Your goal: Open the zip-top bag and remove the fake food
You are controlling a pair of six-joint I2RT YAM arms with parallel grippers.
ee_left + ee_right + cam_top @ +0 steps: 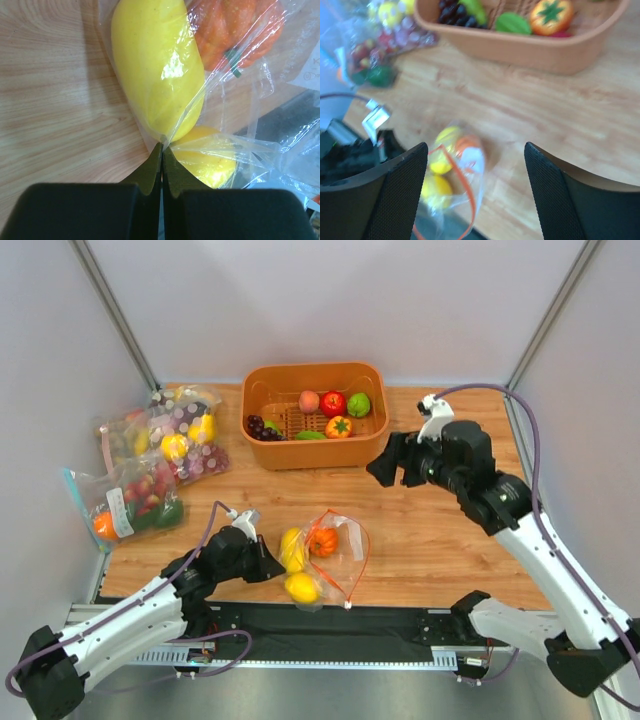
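The zip-top bag (338, 548) lies at the table's near edge, its orange-red zip strip (357, 562) gaping open toward the right. Inside are two yellow lemons (292, 548) (302, 587) and a small orange pumpkin. My left gripper (274, 565) is shut on the bag's plastic at its left side, pinching a fold (169, 139) between the two lemons (156, 65) (207, 162). My right gripper (392, 468) is open and empty, high above the table to the right of the bag (457, 180).
An orange basket (368, 445) at the back holds a peach, red apple, green fruit, grapes and a pepper. Other filled bags (185, 435) (125, 505) lie at the left. A black strip (330, 625) runs below the table's near edge.
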